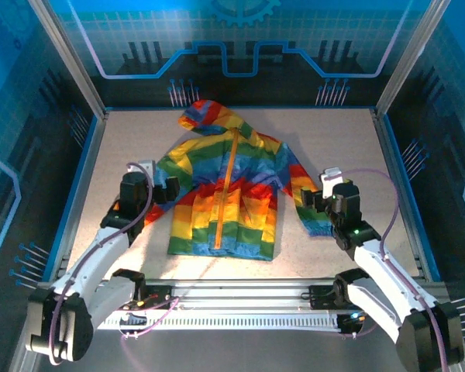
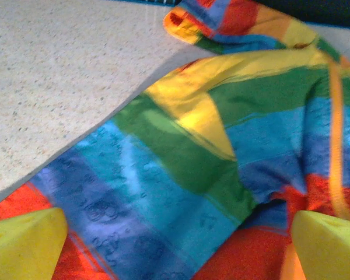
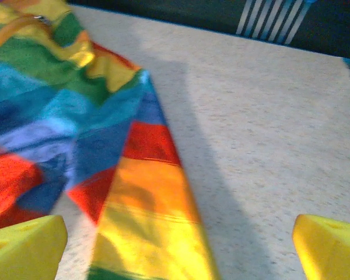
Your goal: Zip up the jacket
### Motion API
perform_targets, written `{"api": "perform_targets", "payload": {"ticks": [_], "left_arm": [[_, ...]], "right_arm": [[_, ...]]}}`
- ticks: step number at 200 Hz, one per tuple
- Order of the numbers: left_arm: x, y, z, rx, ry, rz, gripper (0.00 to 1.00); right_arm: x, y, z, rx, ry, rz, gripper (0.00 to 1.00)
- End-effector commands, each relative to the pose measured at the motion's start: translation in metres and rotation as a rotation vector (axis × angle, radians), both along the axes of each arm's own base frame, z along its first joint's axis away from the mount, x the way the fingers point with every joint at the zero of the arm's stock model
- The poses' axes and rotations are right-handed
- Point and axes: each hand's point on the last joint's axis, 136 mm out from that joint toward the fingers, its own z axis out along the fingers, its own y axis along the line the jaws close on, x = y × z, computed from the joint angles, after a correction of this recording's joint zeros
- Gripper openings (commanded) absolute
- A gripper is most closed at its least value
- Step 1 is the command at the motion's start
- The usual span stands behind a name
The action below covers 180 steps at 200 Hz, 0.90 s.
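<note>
The jacket [image 1: 225,194] lay flat in the middle of the worktop [image 1: 116,147], front side up. Its hood [image 1: 207,116] pointed to the far edge, and its bottom hem was close to the near edge. An orange zipper [image 1: 227,182] ran down the front from neck to hem. The left end effector [image 1: 167,190] sat at the sleeve nearest the worktop's left edge. Its yellow fingers [image 2: 23,245] were spread wide apart, with striped cloth below them and nothing pinched. The right end effector [image 1: 311,200] sat at the other sleeve, toward the right edge. Its yellow fingers [image 3: 329,248] were spread wide too, over the sleeve and bare worktop, holding nothing.
</note>
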Motion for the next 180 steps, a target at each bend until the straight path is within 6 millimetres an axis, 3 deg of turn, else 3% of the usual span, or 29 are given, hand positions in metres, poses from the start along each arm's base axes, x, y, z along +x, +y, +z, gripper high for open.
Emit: {"api": "perform_targets", "payload": {"ticks": [1, 50, 77, 165, 180], "left_arm": [[0.01, 0.016, -0.001, 0.071, -0.077, 0.032, 0.99], [0.011, 0.028, -0.028, 0.063, -0.09, 0.1, 0.99], [0.012, 0.028, -0.036, 0.061, -0.108, 0.101, 0.99], [0.042, 0.027, -0.017, 0.114, -0.299, 0.086, 0.99], [0.047, 0.03, -0.023, 0.132, -0.305, 0.094, 0.99]], "right_arm": [[0.006, -0.027, 0.005, -0.012, -0.099, -0.125, 1.0], [0.009, -0.042, -0.021, 0.022, -0.124, -0.175, 1.0], [0.015, -0.039, -0.022, 0.044, -0.129, -0.153, 1.0], [0.04, -0.048, -0.014, 0.122, -0.256, -0.12, 1.0], [0.045, -0.049, -0.014, 0.121, -0.262, -0.117, 1.0]]}}
